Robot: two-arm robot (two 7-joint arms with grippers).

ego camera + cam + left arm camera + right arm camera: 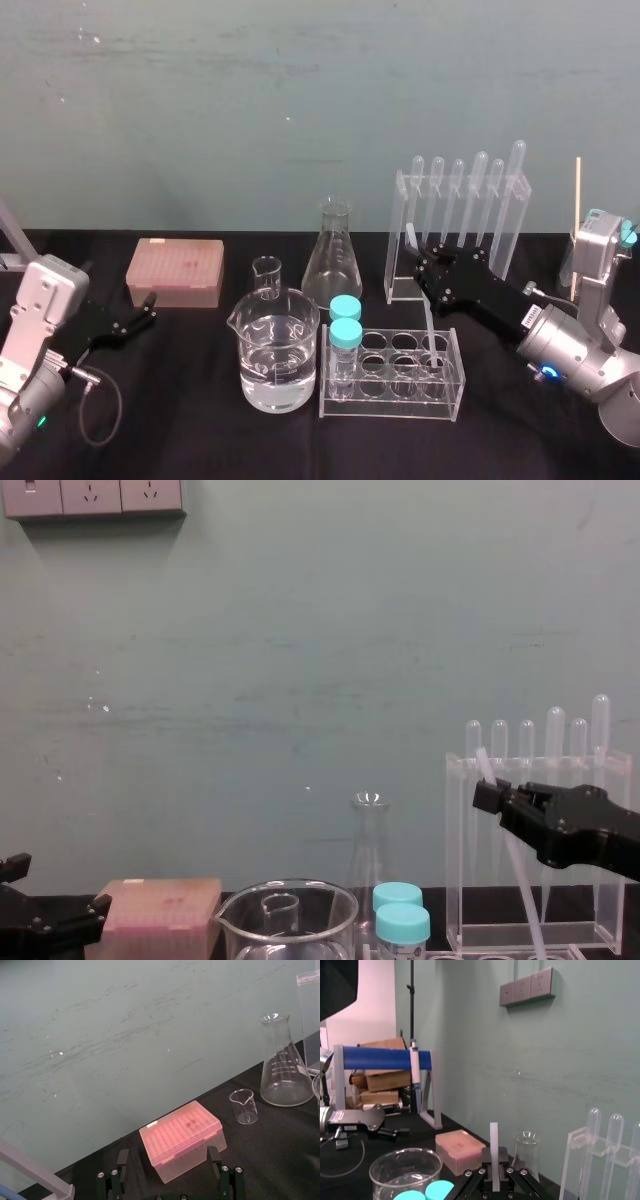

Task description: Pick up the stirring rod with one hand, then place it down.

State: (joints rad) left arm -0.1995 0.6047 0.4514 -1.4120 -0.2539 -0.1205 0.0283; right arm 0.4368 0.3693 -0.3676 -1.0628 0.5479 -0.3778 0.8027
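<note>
Jaws of the right gripper (pixel 426 266) are clamped on the stirring rod (pixel 429 322), right of centre in the head view. The right wrist view confirms it: the rod (pixel 493 1136) stands straight up between the two black fingers (pixel 485 1166), pinched near its upper end.

- Rod attitude: tilted. In the chest view it (pixel 520 880) slants from upper left, above the gripper (pixel 484 796), down to the lower right edge of the frame.
- Lower end: in the head view it reaches the right rear holes of the clear tube rack (pixel 390 410). Whether it sits inside a hole, rests on the rack top or hangs just over it, I cannot tell.
- Upper end: crosses in front of the pipette stand (pixel 402 238) behind.
- Left gripper (pixel 150 307): parked low at the left edge of the head view, near the pink tip box (pixel 175 272). Its fingers (pixel 214 1156) are spread apart with nothing between them.

Step in hand, by my reading: the grasp and carry are made, and the set-down remains.

Next move calls for lowering the rod into the tube rack, then letting go. The rod should stay steeply upright in the rack as the fingers part, since a thin round rod is likely to roll.
</note>
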